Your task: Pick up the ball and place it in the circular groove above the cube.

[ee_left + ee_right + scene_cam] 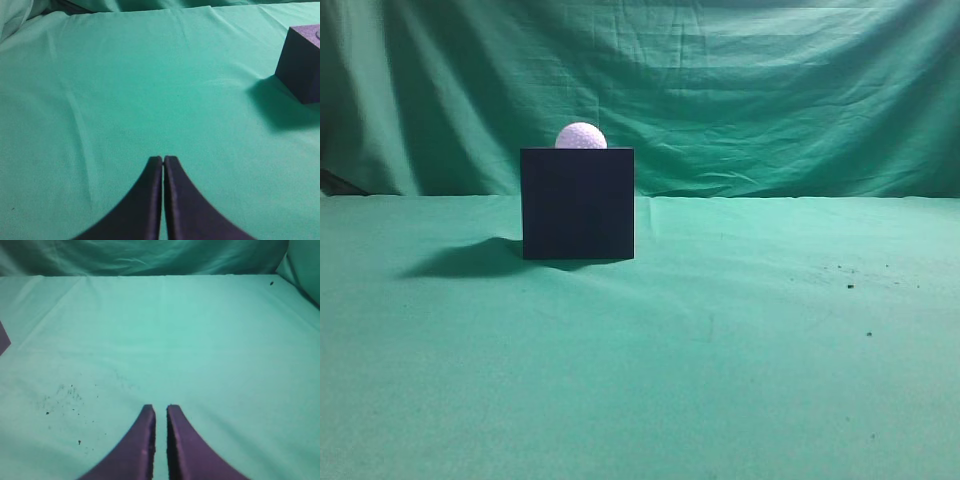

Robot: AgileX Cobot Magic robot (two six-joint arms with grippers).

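Note:
The white dimpled ball (581,136) rests on top of the dark cube (578,203), which stands on the green cloth left of centre in the exterior view. Neither gripper shows in that view. In the left wrist view the cube (302,65) is at the far right edge, well ahead and to the right of my left gripper (163,159), which is shut and empty over bare cloth. In the right wrist view a sliver of the cube (2,340) shows at the left edge. My right gripper (160,408) is shut and empty, with a thin slit between its jaws.
Green cloth covers the table (740,350) and hangs as a backdrop (770,90) behind it. Small dark specks (850,286) lie on the cloth at the right; they also show in the right wrist view (62,395).

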